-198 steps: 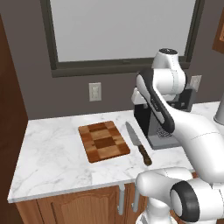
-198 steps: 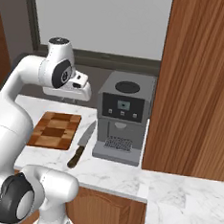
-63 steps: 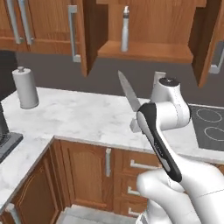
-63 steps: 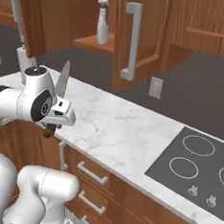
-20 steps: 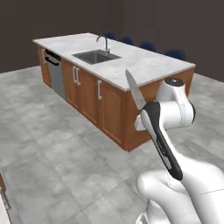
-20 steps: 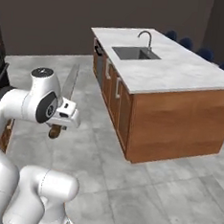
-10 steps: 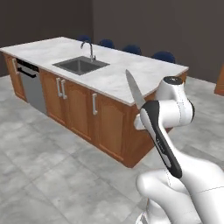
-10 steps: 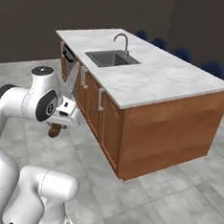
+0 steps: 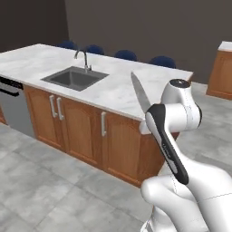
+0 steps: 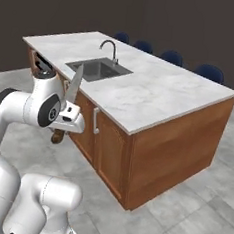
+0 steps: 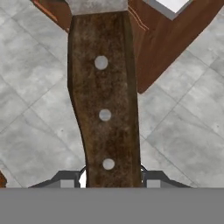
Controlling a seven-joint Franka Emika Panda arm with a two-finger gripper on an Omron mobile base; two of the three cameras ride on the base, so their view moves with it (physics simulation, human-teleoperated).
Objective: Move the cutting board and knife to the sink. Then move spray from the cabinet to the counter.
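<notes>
Gripper (image 10: 63, 127) clamps knife (image 10: 73, 89) — blade up — facing sink (image 10: 92, 69)

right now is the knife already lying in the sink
No, the knife is clamped in the gripper with its blade pointing up, well short of the sink set in the island top.

Base views flank arm, share island (image 9: 113, 90); hand view close.
</notes>
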